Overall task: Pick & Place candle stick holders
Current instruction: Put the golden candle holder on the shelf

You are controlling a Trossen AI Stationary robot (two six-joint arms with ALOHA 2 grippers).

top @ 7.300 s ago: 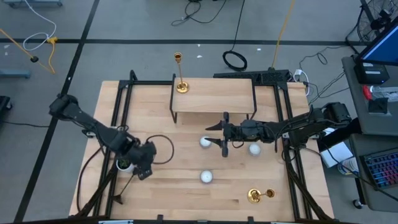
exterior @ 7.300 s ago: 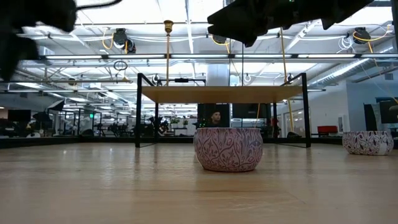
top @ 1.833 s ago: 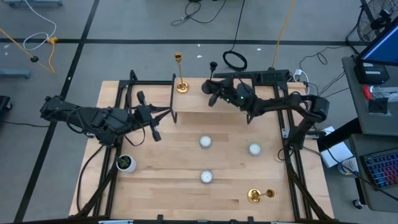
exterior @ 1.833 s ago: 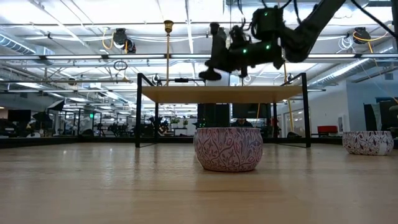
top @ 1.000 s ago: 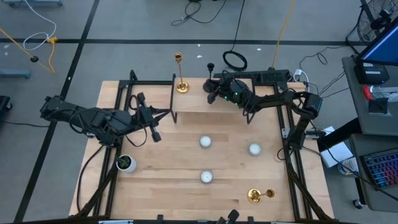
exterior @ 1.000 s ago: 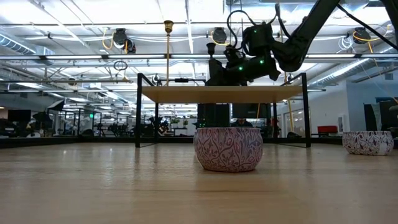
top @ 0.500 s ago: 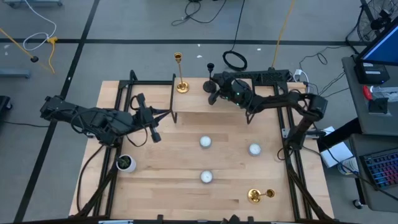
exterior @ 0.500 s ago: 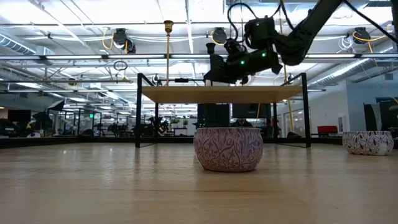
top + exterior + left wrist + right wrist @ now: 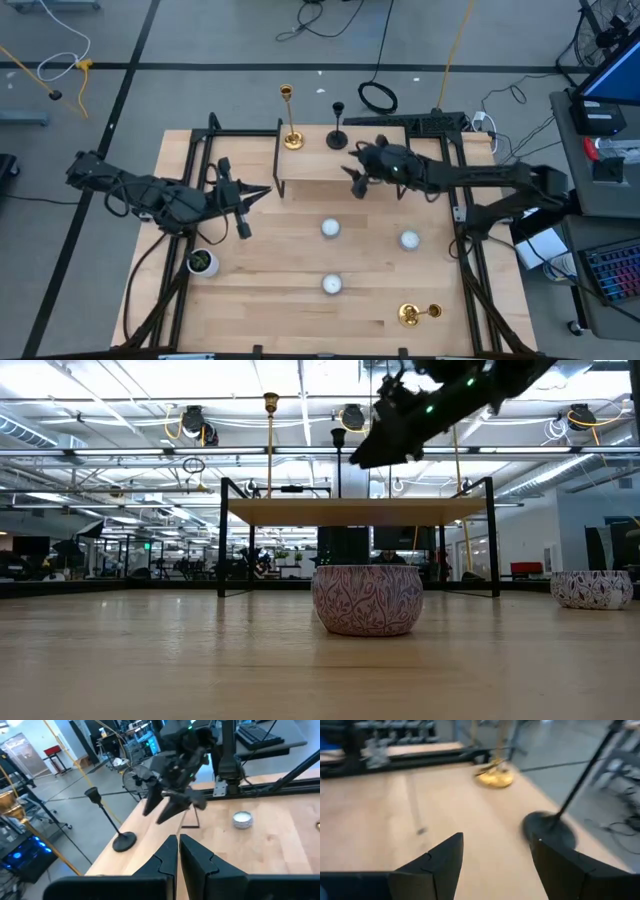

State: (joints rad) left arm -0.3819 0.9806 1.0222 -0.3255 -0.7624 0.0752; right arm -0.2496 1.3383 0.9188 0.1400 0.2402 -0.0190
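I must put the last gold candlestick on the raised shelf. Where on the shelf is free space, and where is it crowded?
The raised shelf is crowded in its left half: the gold candlestick stands at the far left end and the black candlestick near the middle. The right gripper, open, hangs over the shelf's middle. The shelf's right half, toward its right legs, is bare wood.

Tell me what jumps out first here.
The raised wooden shelf at the table's far side, with a tall gold candlestick and a shorter black candlestick upright on it. The right end effector, open, hangs just off the black one. Another gold candlestick lies tipped near the front right corner.
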